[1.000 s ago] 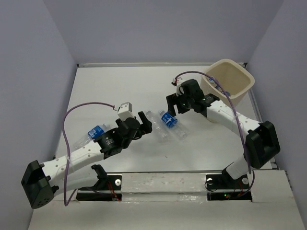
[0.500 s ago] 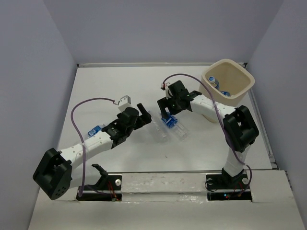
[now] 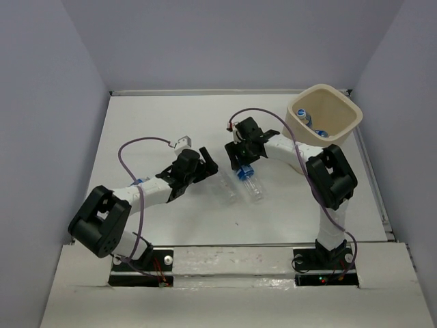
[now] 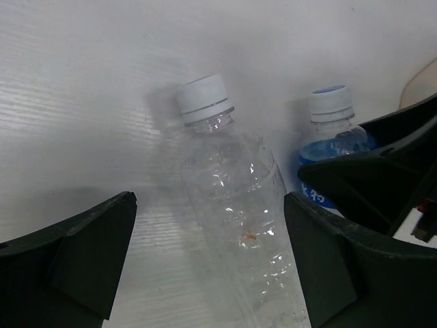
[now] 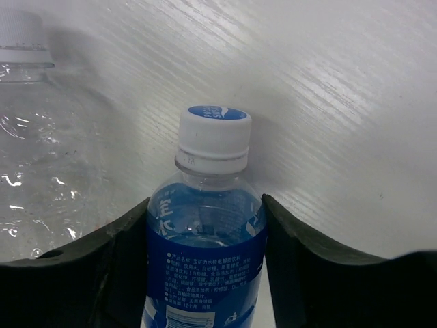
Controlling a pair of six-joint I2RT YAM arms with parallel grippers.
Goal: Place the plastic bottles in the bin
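Two bottles lie side by side mid-table. My right gripper is shut on the blue-labelled bottle, with both fingers against its label just below the white cap; the bottle still rests on the table. My left gripper is open, its jaws standing wide on either side of the plain clear bottle, not touching it. That clear bottle also shows in the top view. A third, blue-labelled bottle lies partly hidden under my left arm. The beige bin stands at the back right.
The bin holds at least two bottles. Grey walls enclose the table on the left, back and right. My two grippers are close together over the two bottles. Purple cables loop off both wrists.
Both arms have stretched toward the middle bottles. My right gripper has come down onto the blue-labelled bottle. My left gripper has moved down to the clear bottle.
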